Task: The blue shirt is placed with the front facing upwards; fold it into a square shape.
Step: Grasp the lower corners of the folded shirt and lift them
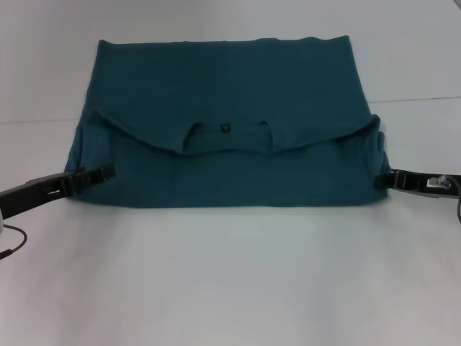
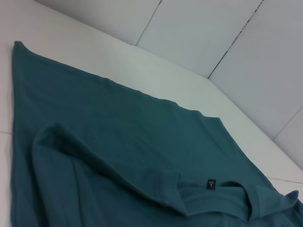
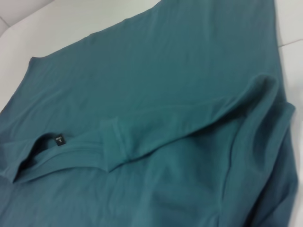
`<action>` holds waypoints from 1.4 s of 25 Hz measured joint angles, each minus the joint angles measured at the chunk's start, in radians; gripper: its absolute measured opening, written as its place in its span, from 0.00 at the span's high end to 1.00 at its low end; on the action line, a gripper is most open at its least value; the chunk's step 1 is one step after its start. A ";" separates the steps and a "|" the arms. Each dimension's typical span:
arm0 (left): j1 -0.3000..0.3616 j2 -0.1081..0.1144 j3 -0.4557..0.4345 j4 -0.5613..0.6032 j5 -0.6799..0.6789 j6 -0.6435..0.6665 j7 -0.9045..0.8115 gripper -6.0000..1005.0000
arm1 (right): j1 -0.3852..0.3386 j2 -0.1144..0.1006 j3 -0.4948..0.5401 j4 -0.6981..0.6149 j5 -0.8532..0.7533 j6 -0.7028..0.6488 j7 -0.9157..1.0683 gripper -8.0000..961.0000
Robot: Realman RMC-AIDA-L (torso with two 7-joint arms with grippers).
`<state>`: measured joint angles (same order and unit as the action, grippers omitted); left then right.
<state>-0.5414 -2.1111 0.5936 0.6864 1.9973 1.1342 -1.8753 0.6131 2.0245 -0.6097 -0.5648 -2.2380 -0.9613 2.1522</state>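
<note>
The blue shirt (image 1: 230, 108) lies flat on the white table, plain teal with no print showing. One part is folded over, so the collar and its small dark neck label (image 1: 224, 128) sit in the middle; the label also shows in the left wrist view (image 2: 211, 184) and the right wrist view (image 3: 59, 139). My left gripper (image 1: 106, 171) reaches in low from the left and is pinched on the shirt's left side edge. At the opposite side edge my right gripper (image 1: 379, 180) is closed on the cloth. Neither wrist view shows its own fingers.
The white table (image 1: 230, 281) runs bare from the shirt's near hem to the front. A seam line (image 1: 418, 99) crosses the surface at the far right. Cables hang by both wrists at the picture's sides.
</note>
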 joint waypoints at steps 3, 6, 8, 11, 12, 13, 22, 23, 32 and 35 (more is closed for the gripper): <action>0.000 -0.001 0.000 0.001 0.000 0.002 -0.001 0.25 | -0.004 -0.004 0.002 0.002 0.000 0.000 0.000 0.99; 0.000 -0.002 0.000 -0.001 0.000 0.002 0.000 0.25 | -0.008 -0.004 0.007 0.002 0.000 -0.002 0.001 0.99; 0.000 -0.003 0.000 -0.001 0.000 0.002 0.000 0.25 | -0.012 -0.004 0.011 0.001 0.000 -0.003 0.001 0.99; 0.000 -0.003 0.000 -0.002 0.000 0.001 0.001 0.25 | -0.016 -0.004 0.013 0.000 0.000 -0.004 0.001 0.99; 0.000 -0.003 0.000 -0.002 0.000 -0.003 0.001 0.25 | -0.016 -0.004 0.013 0.000 0.000 -0.004 0.001 0.99; 0.000 -0.003 0.000 -0.002 0.000 -0.003 0.001 0.25 | -0.016 -0.004 0.013 0.000 0.000 -0.004 0.001 0.99; 0.004 -0.003 0.008 -0.010 0.013 -0.148 0.004 0.25 | -0.014 -0.001 0.013 -0.002 0.020 -0.016 -0.010 0.98; 0.004 -0.003 0.008 -0.010 0.013 -0.148 0.004 0.25 | -0.014 -0.001 0.013 -0.002 0.023 -0.016 -0.010 0.98; -0.028 -0.007 0.070 -0.068 0.017 -0.301 0.025 0.25 | -0.009 -0.001 0.013 -0.003 0.028 -0.016 -0.005 0.98; -0.034 -0.010 0.077 -0.075 0.018 -0.319 0.035 0.25 | -0.007 -0.001 0.013 -0.003 0.029 -0.016 -0.004 0.98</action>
<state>-0.5753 -2.1213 0.6705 0.6110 2.0152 0.8155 -1.8405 0.6065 2.0234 -0.5967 -0.5677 -2.2094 -0.9772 2.1487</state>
